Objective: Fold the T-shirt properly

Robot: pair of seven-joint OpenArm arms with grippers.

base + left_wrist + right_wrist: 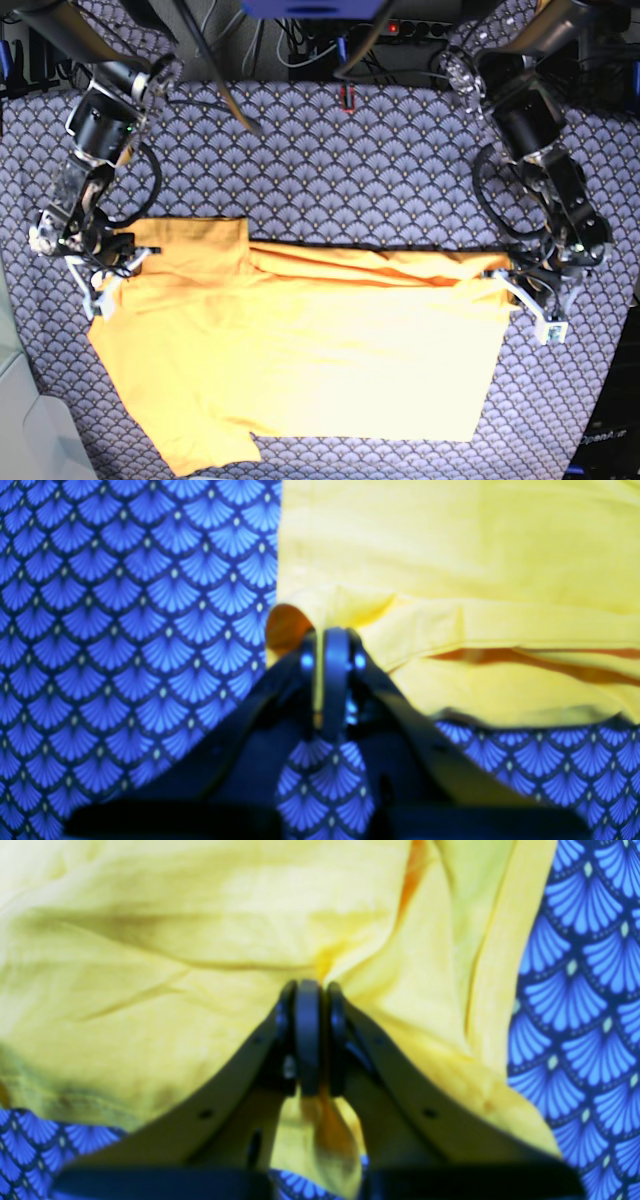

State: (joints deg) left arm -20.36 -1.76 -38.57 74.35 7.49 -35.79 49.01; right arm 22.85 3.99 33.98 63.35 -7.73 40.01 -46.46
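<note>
Through my left wrist camera, my left claw [332, 645] is pinched tight on a fold at the corner of the T-shirt [475, 555]; the shirt spreads ahead of the claw and off to its right, with a doubled layer just right of the tips, while the patterned cloth [125, 630] fills everything to the claw's left and shows beneath it. Through my right wrist camera, my right claw [307, 1000] is squeezed narrow on a puckered ridge of the shirt [175, 940], which covers the space ahead and to the claw's left, a flap hanging below the tips; the cloth [575, 990] lies to the right. From the base camera, the shirt's top edge is held up off the cloth [330, 170], stretched between my two claws, my left [503, 278] at one top corner, my right [118, 268] at the other.
</note>
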